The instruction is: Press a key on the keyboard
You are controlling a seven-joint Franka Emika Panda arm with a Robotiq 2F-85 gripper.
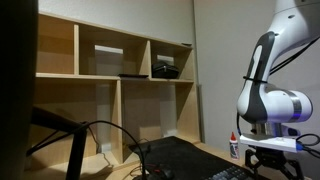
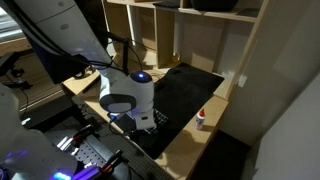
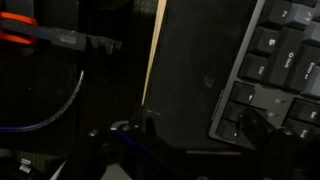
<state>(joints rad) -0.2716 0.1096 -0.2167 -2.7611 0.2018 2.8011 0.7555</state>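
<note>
Wooden shelves [image 1: 110, 60] are backing the bench [image 2: 190, 140]; we are hovering the tool [image 1: 265, 160] above the keyboard [image 3: 285, 70] to line up a key, and the tool is fully open.

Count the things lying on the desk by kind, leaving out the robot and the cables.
Keyboard: 1
Bottle: 1
Black mat: 1
Total: 3
</note>
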